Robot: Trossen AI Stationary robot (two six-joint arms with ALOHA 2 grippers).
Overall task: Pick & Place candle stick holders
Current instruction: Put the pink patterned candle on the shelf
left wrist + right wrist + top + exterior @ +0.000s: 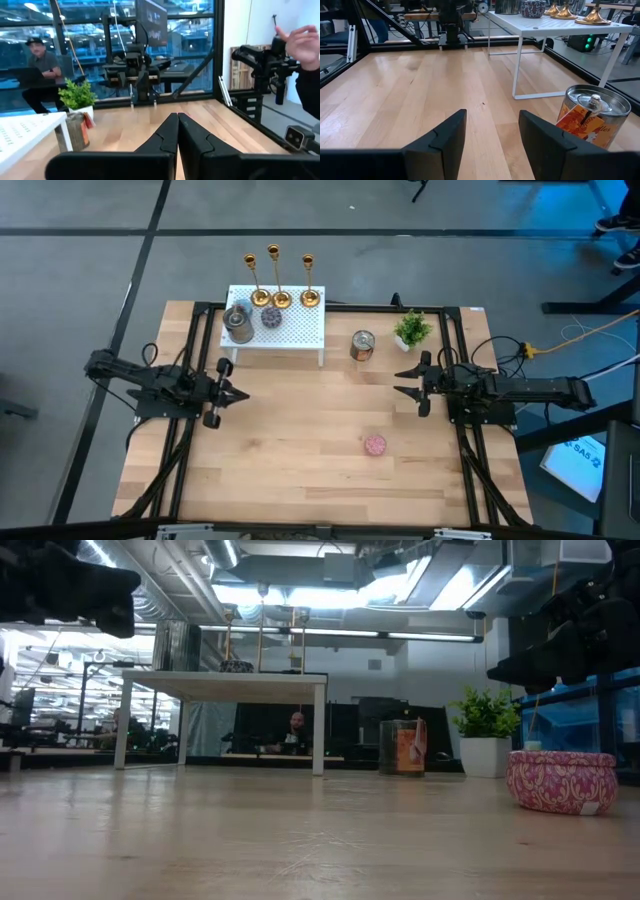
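Left gripper (243, 392) pressed together, right gripper (400, 380) spread, both empty.
Three gold candle stick holders (281, 299) stand along the white shelf's (300, 332) back edge, tops cut off in the right wrist view.

Three gold candle stick holders (281, 280) stand upright in a row at upper centre of the high view, on the far edge of a white perforated shelf (290, 330). Each: thin stem, round flared base, small cup top. Bases sit just beside one another. None is gripped.
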